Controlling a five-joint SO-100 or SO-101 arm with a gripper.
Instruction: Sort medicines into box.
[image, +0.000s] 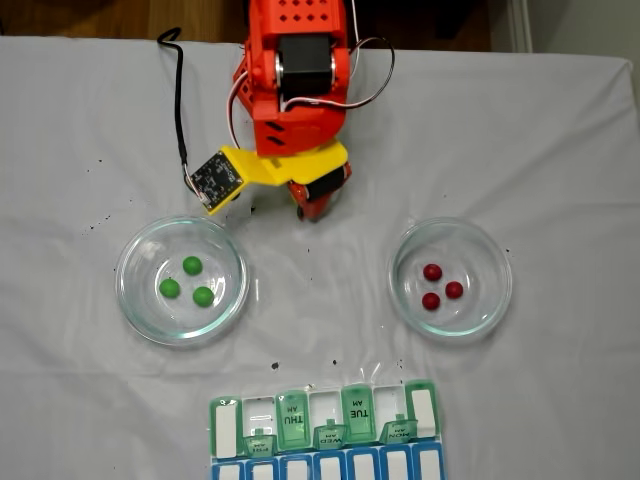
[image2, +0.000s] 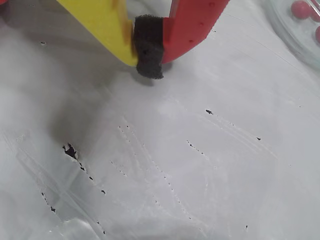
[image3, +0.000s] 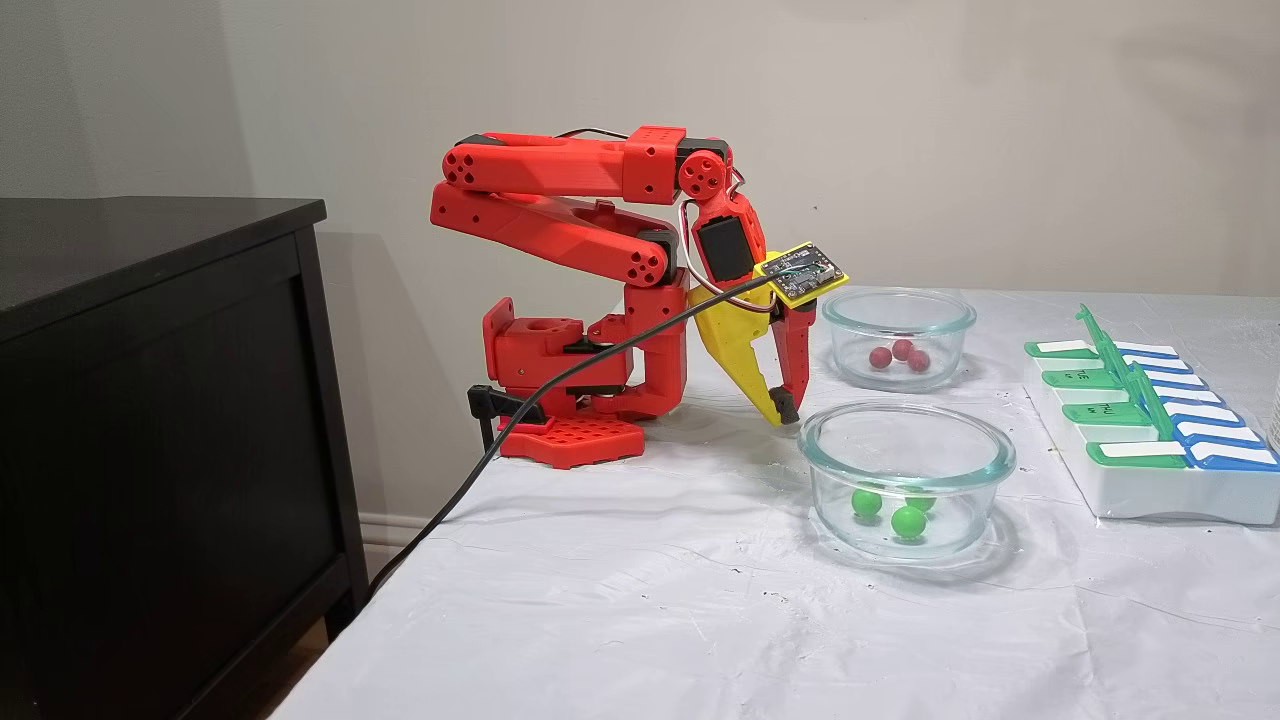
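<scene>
Three green medicines (image: 189, 282) (image3: 890, 512) lie in one clear glass bowl (image: 134, 308) (image3: 905, 452). Three dark red medicines (image: 439, 287) (image3: 899, 355) (image2: 301, 9) lie in a second glass bowl (image: 495, 300) (image3: 900, 300). The box (image: 320, 408) (image3: 1150, 495), a white pill organizer with green and blue lids, several standing open, sits at the table's near edge in a fixed view. My gripper (image: 310, 213) (image2: 148, 60) (image3: 785, 412), one yellow and one red finger, hangs shut and empty just above the cloth between the bowls, its black foam pad pressed between the tips.
A white cloth (image: 330, 320) covers the table. The arm's red base (image3: 560, 400) stands at the table's back, with a black cable (image3: 500, 440) running off the edge. A black cabinet (image3: 150, 400) stands beside the table.
</scene>
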